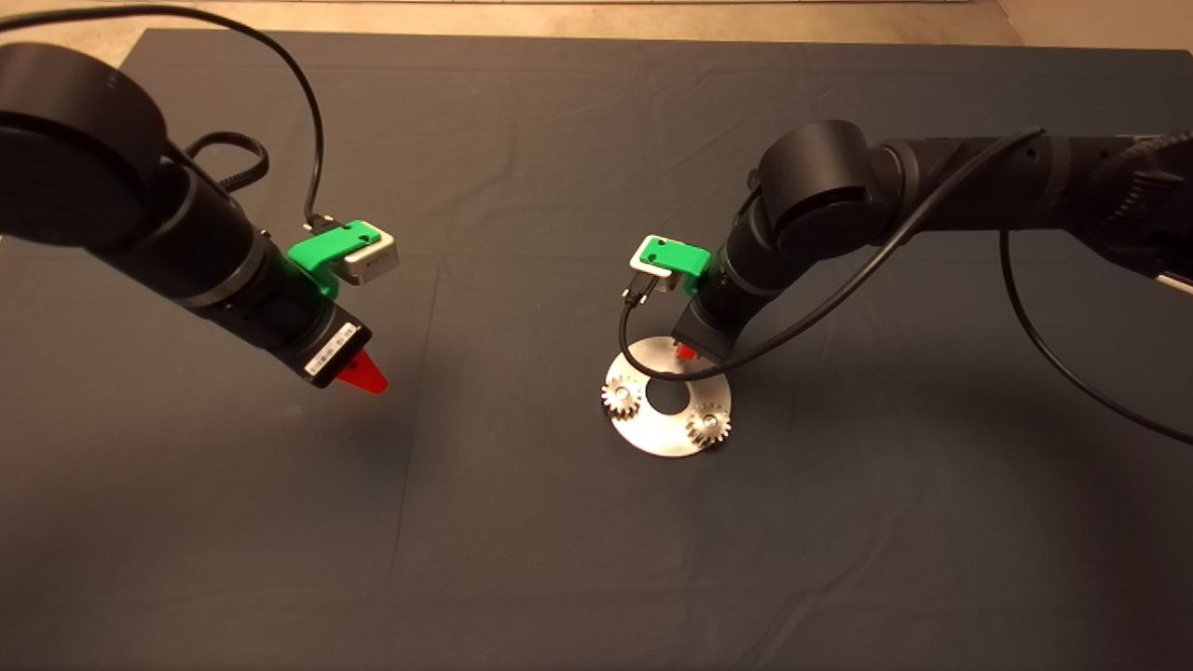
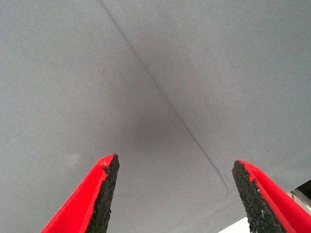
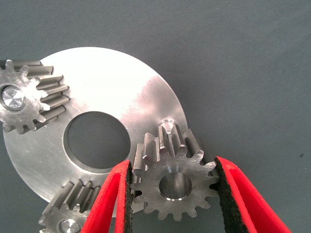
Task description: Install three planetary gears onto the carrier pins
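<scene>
The round silver disc lies on the dark mat at centre right. Two planetary gears sit on its carrier pins. In the right wrist view the disc shows these two seated gears with pin tops in their holes. My right gripper is shut on the third gear and holds it just above the disc's far edge. The bare third pin shows beside that gear, outside its centre hole. My left gripper hovers open and empty over bare mat to the left.
The right arm's black cable loops low over the disc's far rim. A fold line runs across the mat under the left gripper. Floor shows beyond the mat's far edge.
</scene>
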Robot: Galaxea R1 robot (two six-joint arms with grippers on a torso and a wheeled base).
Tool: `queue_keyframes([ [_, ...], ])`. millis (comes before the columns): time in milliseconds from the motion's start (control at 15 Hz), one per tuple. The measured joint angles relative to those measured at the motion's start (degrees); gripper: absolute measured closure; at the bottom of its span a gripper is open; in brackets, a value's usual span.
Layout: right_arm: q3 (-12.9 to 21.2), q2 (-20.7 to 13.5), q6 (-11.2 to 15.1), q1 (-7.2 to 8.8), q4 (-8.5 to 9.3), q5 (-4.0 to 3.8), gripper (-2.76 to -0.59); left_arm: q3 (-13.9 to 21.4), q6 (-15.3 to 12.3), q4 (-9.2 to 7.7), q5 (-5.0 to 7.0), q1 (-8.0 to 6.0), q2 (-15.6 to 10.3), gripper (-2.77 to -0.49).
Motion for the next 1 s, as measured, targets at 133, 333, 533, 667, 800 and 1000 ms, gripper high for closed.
queue_keyframes([
  [133,-0.1,0.0,0.0,0.00,-0.06,0.00,-0.93,0.1,0.0,-0.20,-0.01,0.00,0.0,-1.64],
  [333,-0.2,0.0,0.0,0.00,-0.22,0.02,-0.94,0.2,0.0,-0.41,-0.01,0.00,0.0,-1.64],
  [533,-0.2,0.0,0.0,0.00,-0.22,0.02,-0.93,0.2,0.0,-0.44,0.00,0.00,0.0,-1.64],
  [667,-0.5,0.4,0.0,0.00,-0.24,0.52,-0.93,0.2,0.0,-0.46,-0.01,0.00,0.0,-1.64],
  [800,-0.7,0.7,0.0,0.00,-0.24,1.02,-0.93,0.2,0.0,-0.60,-0.01,0.00,0.0,-1.64],
  [1000,-0.7,0.8,0.0,0.00,-0.24,1.08,-0.93,0.2,0.0,-0.61,-0.53,0.00,0.0,-1.64],
])
